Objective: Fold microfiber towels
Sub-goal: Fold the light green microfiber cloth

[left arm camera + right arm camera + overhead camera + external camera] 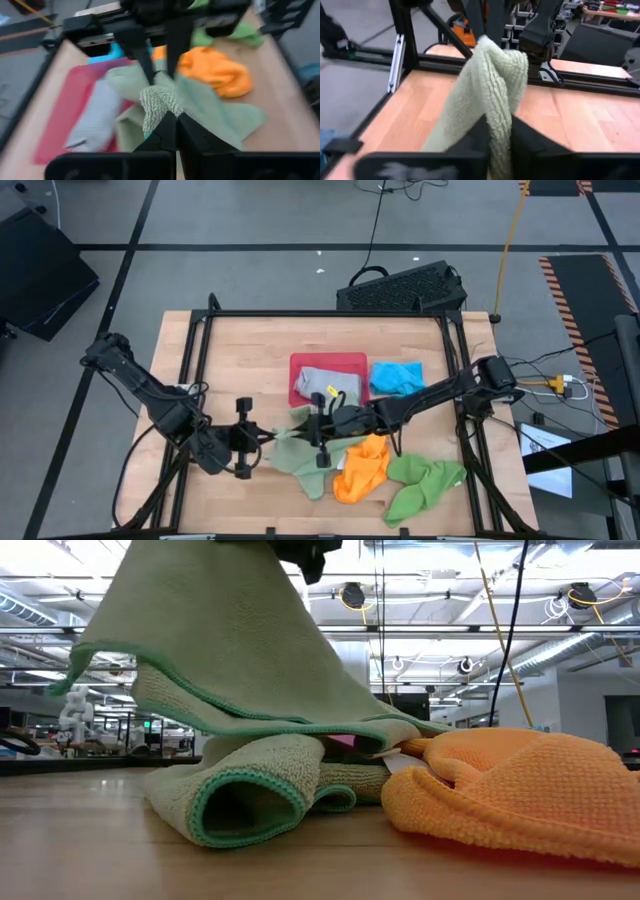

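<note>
Both tools pinching the same sage green towel [300, 452]

Left tool [172, 117] and right tool [499, 131] each clamp it, lifted partly off the counter [240, 355] beside the orange towel [362, 468].

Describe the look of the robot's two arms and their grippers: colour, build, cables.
Both arms are dark, nearly black, built of slim jointed links. The left arm rises from the table's left edge, the right arm from its right edge, each with thin dark cables trailing near its base. The left gripper and the right gripper each end in two flat, dark, tapering fingers on a blocky black body. No markings are readable.
</note>
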